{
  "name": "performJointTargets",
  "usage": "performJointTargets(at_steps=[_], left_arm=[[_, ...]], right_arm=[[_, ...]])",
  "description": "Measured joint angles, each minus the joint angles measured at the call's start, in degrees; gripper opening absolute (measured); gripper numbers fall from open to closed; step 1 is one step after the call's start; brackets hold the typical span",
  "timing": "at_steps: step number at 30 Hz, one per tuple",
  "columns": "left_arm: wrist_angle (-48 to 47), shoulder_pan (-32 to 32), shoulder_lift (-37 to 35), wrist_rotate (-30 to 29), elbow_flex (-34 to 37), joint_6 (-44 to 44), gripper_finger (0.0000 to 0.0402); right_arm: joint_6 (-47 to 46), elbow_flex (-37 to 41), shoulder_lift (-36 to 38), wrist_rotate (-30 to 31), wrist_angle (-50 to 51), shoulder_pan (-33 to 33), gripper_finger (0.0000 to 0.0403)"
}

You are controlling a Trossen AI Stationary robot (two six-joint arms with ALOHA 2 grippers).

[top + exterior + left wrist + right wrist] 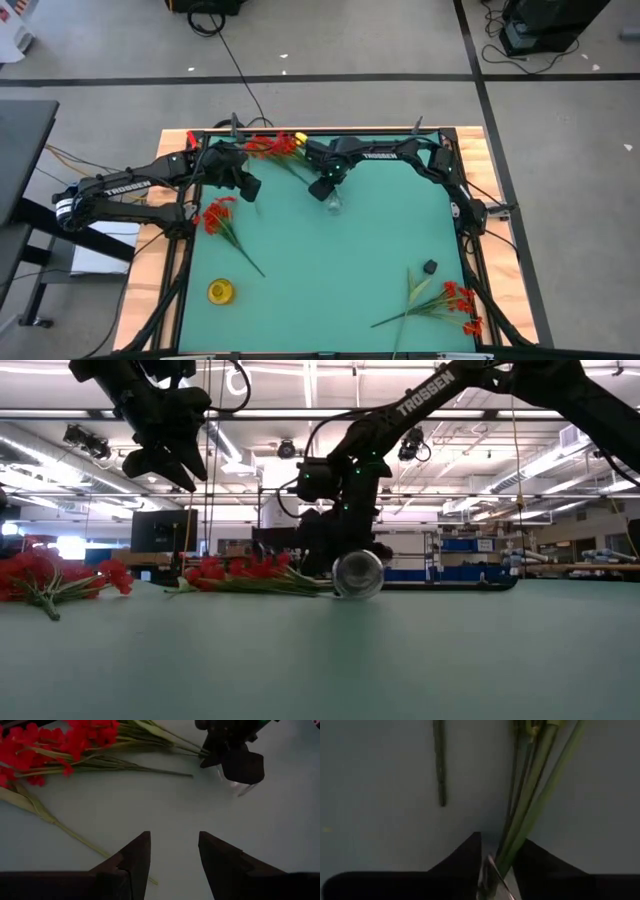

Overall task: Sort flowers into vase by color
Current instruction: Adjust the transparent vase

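Your right gripper [497,852] is low at the table's far middle, fingers [465,855] pinched narrow with green stems [530,815] running between them and the rim of a clear glass vase [492,875] at the tips; whether the pads bite the stems or the glass, I cannot tell. The vase [357,574] lies on its side on the green table [340,260], its round mouth facing the low camera, right under that gripper [325,188].

From there the stems lead to a bunch of red flowers [272,146] lying flat by the far edge, with a bit of yellow [299,138] at its end. In the low view that bunch [240,572] stretches along the mat, touching the vase.

Your left gripper [172,857] hangs well above the mat, jaws released and holding nothing, fingers [135,860] spread over bare green. From overhead it [248,185] sits just beside the red bunch.

Farther out, a second red sprig [222,218] lies near the left edge, a round yellow object at the near left corner, and more red flowers [452,300] on long leafy stems at the near right, with a small dark object [430,267] close by.
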State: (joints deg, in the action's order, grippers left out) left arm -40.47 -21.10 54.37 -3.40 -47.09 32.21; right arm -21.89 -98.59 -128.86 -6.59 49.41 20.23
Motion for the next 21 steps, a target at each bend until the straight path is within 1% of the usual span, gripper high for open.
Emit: performJointTargets(at_steps=[3,5,8,15,21], left_arm=[[0.0,0.0,0.0,0.0,0.0,0.2,0.0172],[0.0,0.0,0.0,0.0,0.0,0.7,0.0172],[0.0,0.0,0.0,0.0,0.0,0.8,0.0172],[0.0,0.0,0.0,0.0,0.0,1.7,0.0172],[0.3,0.0,-0.1,0.0,0.0,1.6,0.0172]], right_arm=[[0.7,0.1,0.4,-0.4,-1.1,-0.3,0.0083],[1.5,0.2,1.1,-0.3,-2.0,-0.8,0.0073],[3.1,0.2,2.8,1.4,-3.1,-1.5,0.0067],[10.0,0.3,8.7,10.9,-7.4,-3.5,0.0057],[12.2,0.5,12.3,20.9,-11.9,-6.1,0.0053]])
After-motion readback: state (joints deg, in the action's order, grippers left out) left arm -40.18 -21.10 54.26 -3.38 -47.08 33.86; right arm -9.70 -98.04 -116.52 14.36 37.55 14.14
